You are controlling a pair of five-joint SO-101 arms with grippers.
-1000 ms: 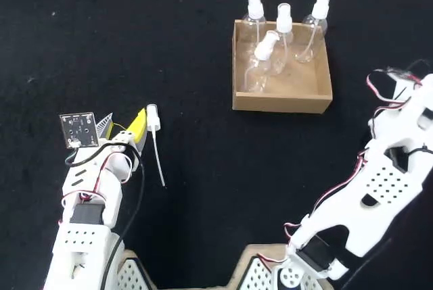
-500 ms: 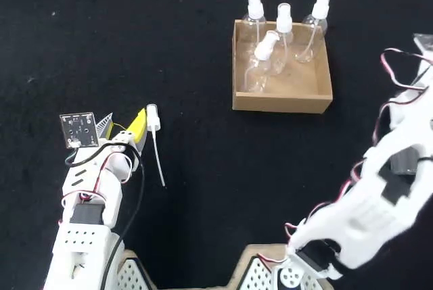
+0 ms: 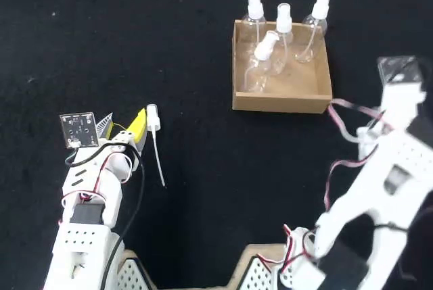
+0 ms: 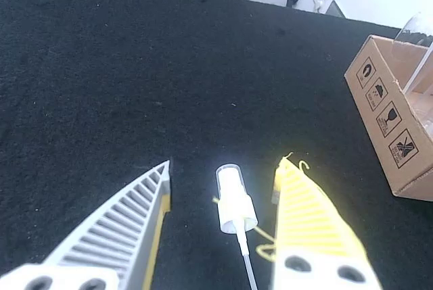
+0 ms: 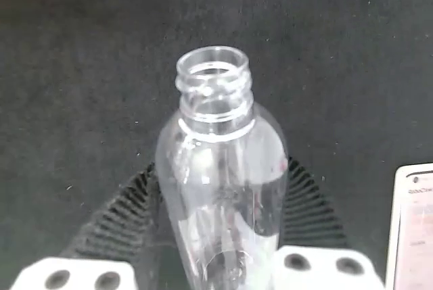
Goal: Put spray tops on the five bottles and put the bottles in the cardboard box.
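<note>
Right wrist view: R gripper clamped on bottle (light, slick, prob. crushable; hold mid-body); L gripper apart, flanking top.

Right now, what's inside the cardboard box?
In the cardboard box are four clear bottles with white spray tops: three along the far wall and a tilted bottle in front. It covers the lower part of the left one.
</note>
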